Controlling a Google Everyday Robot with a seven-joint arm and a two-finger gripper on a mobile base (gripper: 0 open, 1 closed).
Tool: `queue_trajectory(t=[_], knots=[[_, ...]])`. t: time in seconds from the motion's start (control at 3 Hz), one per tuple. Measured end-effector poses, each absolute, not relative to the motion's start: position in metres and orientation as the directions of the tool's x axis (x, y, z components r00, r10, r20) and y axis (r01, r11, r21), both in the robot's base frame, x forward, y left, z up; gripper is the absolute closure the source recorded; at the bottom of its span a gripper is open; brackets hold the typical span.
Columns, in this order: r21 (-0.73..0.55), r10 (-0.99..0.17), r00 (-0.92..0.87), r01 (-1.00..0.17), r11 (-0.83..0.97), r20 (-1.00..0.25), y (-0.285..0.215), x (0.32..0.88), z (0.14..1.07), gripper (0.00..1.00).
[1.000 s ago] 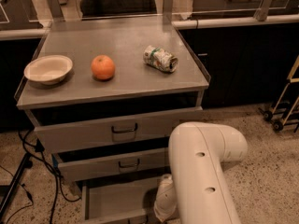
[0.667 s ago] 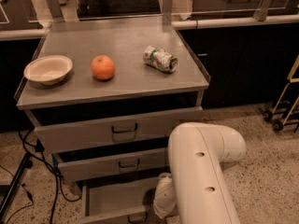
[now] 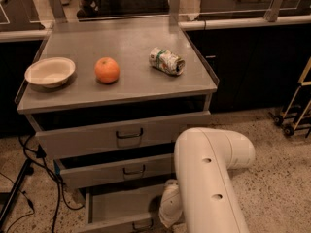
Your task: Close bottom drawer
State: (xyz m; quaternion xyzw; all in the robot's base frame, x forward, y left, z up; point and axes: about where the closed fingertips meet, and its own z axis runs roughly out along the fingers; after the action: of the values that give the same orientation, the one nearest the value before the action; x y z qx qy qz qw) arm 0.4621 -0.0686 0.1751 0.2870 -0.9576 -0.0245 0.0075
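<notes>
The bottom drawer (image 3: 119,205) is the lowest of three grey metal drawers. It stands pulled out, with its flat tray showing, and its low front panel with a small dark loop handle (image 3: 142,224) is at the lower edge of the view. My white arm (image 3: 209,178) reaches down from the right. My gripper (image 3: 168,216) hangs at the drawer's right front corner, beside the handle and just over the front panel. Most of the gripper is hidden behind the arm and the wrist cover.
The top drawer (image 3: 124,136) and the middle drawer (image 3: 131,170) stand slightly ajar. On the cabinet top are a cream bowl (image 3: 50,72), an orange (image 3: 107,70) and a can lying on its side (image 3: 166,61). Cables (image 3: 29,178) lie on the floor at left. Cart wheels (image 3: 291,125) are at right.
</notes>
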Motion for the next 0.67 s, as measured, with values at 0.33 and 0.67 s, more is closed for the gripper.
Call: queue_trajectory(t=[0.33,0.67], knots=[[0.041,-0.468,-0.883,-0.469,0.882,-0.038,-0.0823,0.4954,0.1842,1.0],[0.041,-0.467,-0.883,-0.468,0.883,-0.038,-0.0825,0.495,0.1842,1.0]])
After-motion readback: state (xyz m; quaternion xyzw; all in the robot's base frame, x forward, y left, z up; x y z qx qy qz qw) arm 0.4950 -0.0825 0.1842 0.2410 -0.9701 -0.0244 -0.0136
